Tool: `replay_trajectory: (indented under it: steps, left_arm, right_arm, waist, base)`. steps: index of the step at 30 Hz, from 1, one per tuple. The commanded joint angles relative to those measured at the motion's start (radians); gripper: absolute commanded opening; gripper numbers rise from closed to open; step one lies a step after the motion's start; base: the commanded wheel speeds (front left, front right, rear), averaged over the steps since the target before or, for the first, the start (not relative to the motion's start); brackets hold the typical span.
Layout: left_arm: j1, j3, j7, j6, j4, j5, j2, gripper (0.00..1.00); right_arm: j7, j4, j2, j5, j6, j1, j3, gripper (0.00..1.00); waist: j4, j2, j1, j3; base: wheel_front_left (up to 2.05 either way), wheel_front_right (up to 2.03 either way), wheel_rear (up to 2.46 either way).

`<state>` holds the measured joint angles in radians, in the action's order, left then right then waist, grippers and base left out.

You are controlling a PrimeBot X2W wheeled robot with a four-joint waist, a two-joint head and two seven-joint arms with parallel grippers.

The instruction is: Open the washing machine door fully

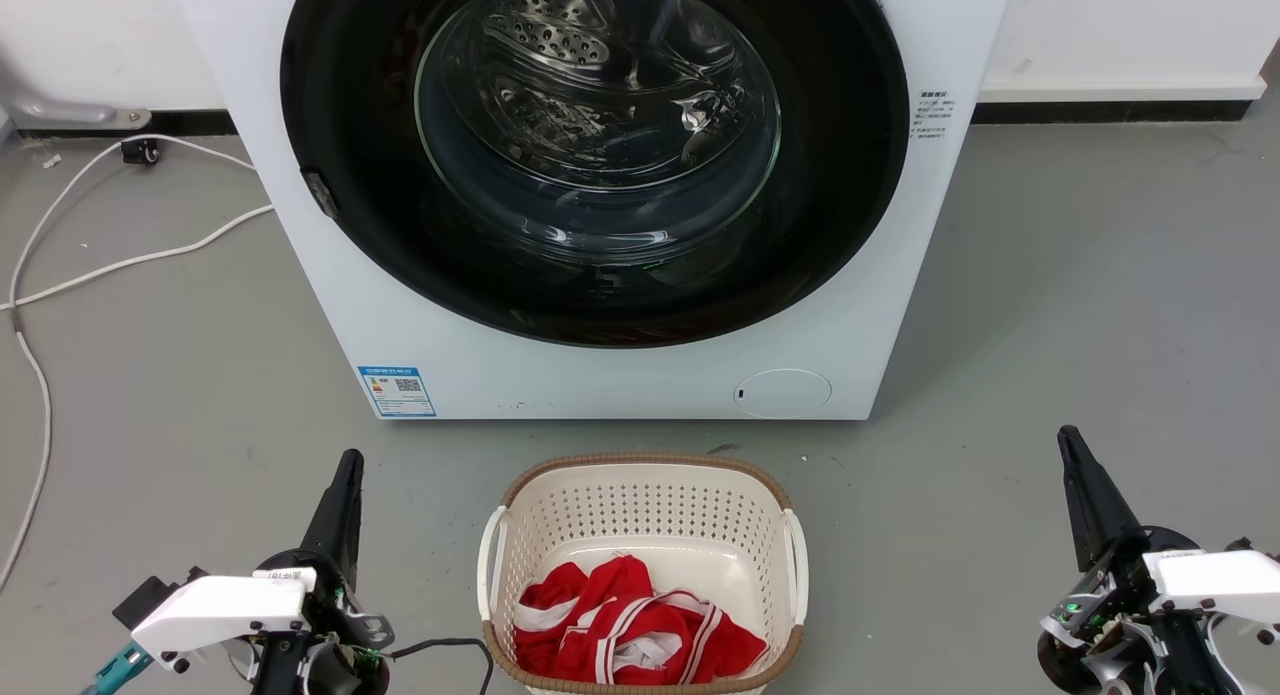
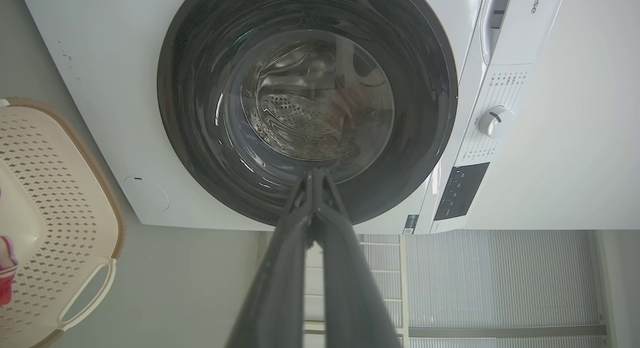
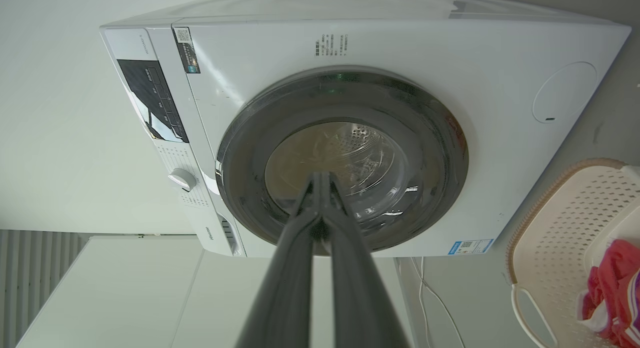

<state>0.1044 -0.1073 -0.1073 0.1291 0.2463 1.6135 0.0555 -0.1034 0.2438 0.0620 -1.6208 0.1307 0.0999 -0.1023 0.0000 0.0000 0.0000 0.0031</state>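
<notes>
Door: the washing machine door point(image 1: 597, 145) sits shut, flush in the front of the washing machine point(image 1: 600, 380); its black ring covers most of that front.
Handling: I judge it stiff and fairly heavy, swinging on a hinge I cannot make out. The glossy ring and the bulging glass window point(image 2: 320, 102) look slippery, and the glass is not a thing to knock with hard fingertips.
Where to hold: a small grey notch point(image 1: 319, 193) breaks the ring on the machine's left side. It is probably the pull point (I cannot tell whether it is a latch or a recess). If so, the door should swing out toward the machine's right.
Left hand: the left hand point(image 1: 349, 467) has its fingers pressed together and holds nothing. It is in front of the machine, near its left corner and well apart from it.
Right hand: the right hand point(image 1: 1071, 447) is likewise closed and empty, in front of the machine and out past its right corner.
Edges: the ring's rim lies close against the white front, leaving little lip to hook anywhere but the notch.
Room: a laundry basket point(image 1: 640, 470) holding red cloth point(image 1: 630, 625) stands just in front of the machine, under the door. A white cable point(image 1: 130, 260) trails on the floor point(image 1: 1050, 305) off the machine's left side. The floor off its right side looks the freer side for an arm.
</notes>
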Motion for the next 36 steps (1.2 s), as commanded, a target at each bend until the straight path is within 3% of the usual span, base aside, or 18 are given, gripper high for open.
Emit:
replay_trajectory:
  steps: [1,15,16,29,36]
  left_arm:
    - [0.009,-0.004,-0.005,0.003,0.001,-0.002,-0.001,0.0]
    - [0.009,-0.005,-0.004,0.003,0.001,-0.004,-0.002,0.0]
    - [0.0,-0.001,-0.003,0.0,0.001,0.0,-0.002,1.0]
    - [-0.007,0.044,0.054,0.0,-0.029,-0.032,-0.002,1.0]
    - [-0.004,0.055,0.086,0.0,-0.06,-0.131,0.003,1.0]
  right_arm:
    - [-0.003,0.002,-0.003,0.003,0.0,0.015,-0.002,0.0]
    - [-0.004,0.002,-0.005,0.005,0.0,0.015,-0.004,0.0]
    - [-0.003,0.001,-0.002,0.002,0.0,0.0,-0.002,1.0]
    - [0.054,-0.025,-0.004,0.045,0.0,-0.022,0.033,1.0]
    - [0.086,-0.057,-0.005,0.147,0.0,-0.025,0.032,1.0]
  waist:
    - [0.0,0.0,0.0,0.0]
    - [0.0,0.0,0.0,0.0]
    - [0.0,0.0,0.0,0.0]
    - [0.001,0.0,0.0,0.0]
    - [0.002,0.0,0.0,0.001]
  base:
    - [0.0,0.0,0.0]
    - [0.0,0.0,0.0]
    - [0.0,0.0,0.0]
    - [0.0,0.0,0.0]
    - [0.0,0.0,0.0]
